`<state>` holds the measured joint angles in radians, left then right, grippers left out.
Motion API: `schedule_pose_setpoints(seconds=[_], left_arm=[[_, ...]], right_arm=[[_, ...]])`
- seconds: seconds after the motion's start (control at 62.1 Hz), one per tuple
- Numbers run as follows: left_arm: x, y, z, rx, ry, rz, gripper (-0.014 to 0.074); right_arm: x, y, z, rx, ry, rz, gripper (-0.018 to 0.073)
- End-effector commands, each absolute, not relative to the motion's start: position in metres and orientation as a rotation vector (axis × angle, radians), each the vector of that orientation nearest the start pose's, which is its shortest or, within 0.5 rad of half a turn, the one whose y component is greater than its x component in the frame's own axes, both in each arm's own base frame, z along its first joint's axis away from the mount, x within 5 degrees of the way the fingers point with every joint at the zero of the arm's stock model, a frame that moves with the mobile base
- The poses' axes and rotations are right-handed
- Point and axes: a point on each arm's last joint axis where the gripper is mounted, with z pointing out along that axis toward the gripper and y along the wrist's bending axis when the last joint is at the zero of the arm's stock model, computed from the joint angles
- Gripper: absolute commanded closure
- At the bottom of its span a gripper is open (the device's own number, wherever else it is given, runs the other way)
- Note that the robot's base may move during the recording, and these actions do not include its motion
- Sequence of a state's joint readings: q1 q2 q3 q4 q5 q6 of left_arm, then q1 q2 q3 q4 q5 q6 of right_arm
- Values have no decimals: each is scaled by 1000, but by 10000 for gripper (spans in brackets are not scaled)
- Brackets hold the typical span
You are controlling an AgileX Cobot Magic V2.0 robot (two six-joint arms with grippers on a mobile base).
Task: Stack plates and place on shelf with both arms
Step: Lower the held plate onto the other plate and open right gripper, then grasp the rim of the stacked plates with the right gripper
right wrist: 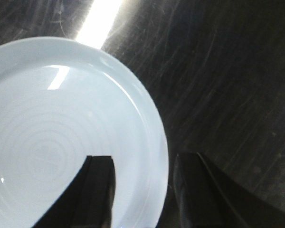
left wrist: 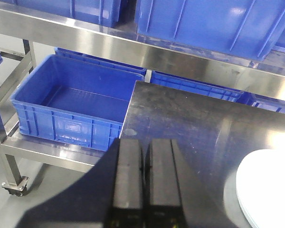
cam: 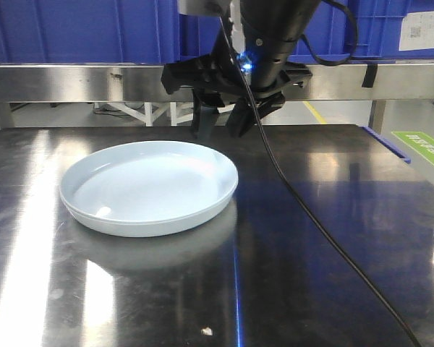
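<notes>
Right end effector [right wrist: 143, 159] spread astride the plate [right wrist: 61, 118] rim; left end effector [left wrist: 143, 142] pressed together, empty

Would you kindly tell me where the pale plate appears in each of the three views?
Front view: plate left of centre.
Left wrist: plate in the lower right corner, cut off.
Right wrist: plate fills the left half.
Shared landmark: the dark tabletop beneath it.

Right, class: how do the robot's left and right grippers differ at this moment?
The left gripper is shut and empty; the right gripper is open. The left gripper hangs near the edge of the dark tabletop, apart from the plate; the right gripper straddles the plate's rim. Both have black fingers.
</notes>
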<state>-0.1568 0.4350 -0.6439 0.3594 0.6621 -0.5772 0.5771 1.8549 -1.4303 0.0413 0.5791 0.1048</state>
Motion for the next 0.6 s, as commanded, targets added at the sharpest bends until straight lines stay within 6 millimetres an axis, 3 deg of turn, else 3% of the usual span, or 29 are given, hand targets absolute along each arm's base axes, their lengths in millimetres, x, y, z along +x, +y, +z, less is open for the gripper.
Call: schedule_pose_setpoints(seconds=[0.0,0.58], left_arm=[[81,6,357,-246,1786,-121,506],[81,6,357,-246,1786,-121,506]], right_arm=[[347,225,283,-564,2328,322,154],[360,221,254,-571,2405,265,154]])
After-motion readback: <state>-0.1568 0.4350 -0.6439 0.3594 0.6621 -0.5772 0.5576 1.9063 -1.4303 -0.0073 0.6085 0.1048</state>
